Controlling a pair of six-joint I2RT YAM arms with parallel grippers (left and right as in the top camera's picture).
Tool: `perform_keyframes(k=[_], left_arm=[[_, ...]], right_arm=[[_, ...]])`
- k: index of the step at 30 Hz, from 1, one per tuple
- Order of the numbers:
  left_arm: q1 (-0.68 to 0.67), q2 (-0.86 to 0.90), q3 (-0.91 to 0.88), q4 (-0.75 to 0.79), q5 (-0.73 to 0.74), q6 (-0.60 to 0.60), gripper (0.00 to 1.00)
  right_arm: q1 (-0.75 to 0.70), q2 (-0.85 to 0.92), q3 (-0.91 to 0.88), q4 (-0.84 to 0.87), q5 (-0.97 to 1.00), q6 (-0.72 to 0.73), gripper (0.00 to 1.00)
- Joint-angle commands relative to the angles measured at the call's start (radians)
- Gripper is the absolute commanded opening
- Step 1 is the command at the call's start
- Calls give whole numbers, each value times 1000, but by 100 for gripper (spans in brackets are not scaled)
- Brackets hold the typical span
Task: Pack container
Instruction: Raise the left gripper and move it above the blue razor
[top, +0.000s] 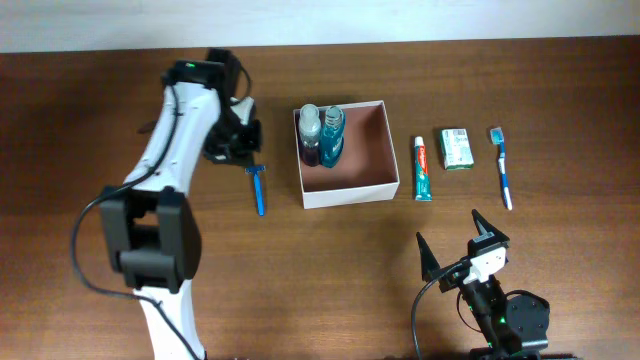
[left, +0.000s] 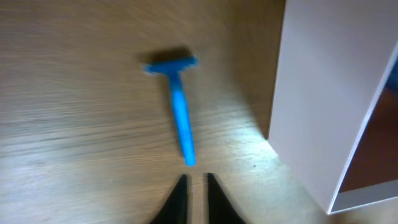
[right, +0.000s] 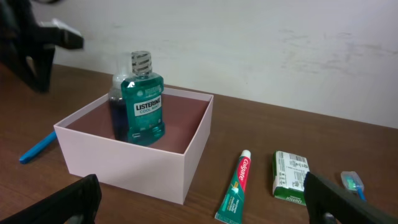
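The container (top: 350, 190) is a square white box with a pinkish-brown inside, at mid-table. A teal mouthwash bottle (top: 332, 135) and a darker purple bottle (top: 310, 137) stand upright in its left back corner. A blue razor (top: 258, 188) lies on the table left of the box. My left gripper (top: 243, 150) hangs just behind the razor (left: 179, 106), its jaws a narrow slit apart with nothing between them. My right gripper (top: 449, 228) stands wide open and empty near the front edge, facing the container (right: 143, 168).
Right of the box lie a toothpaste tube (top: 423, 168), a small green-and-white carton (top: 457, 147) and a blue toothbrush (top: 503, 167). The box's white wall (left: 317, 106) stands close to the right of my left fingers (left: 180, 199).
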Motion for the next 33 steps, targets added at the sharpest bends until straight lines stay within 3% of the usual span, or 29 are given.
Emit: perform_keyframes(k=[1, 3, 4, 5, 6, 15, 22, 28, 33], left_arm=[[14, -77, 30, -9, -70, -1, 23], [15, -78, 30, -21, -88, 0, 52], [15, -77, 30, -24, -93, -1, 75], [15, -77, 29, -23, -101, -1, 92], [15, -77, 29, -23, -108, -1, 99], [10, -77, 21, -23, -92, -11, 99], [-21, -77, -24, 5, -93, -117, 99], [-16, -77, -43, 70, -193, -202, 99], [12, -77, -43, 87, -238, -204, 99]], right_arm=[[-4, -8, -5, -5, -2, 11, 99], [-4, -8, -5, -5, -2, 11, 99], [-4, -8, -5, -5, -2, 11, 99], [-4, -8, -5, -5, -2, 11, 99], [-4, -8, -5, -5, -2, 11, 99], [-4, -8, -5, -5, -2, 11, 99], [-4, -8, -5, -5, -2, 11, 99], [-4, -8, -5, -5, -2, 11, 99], [-4, -8, -5, -5, -2, 11, 99]])
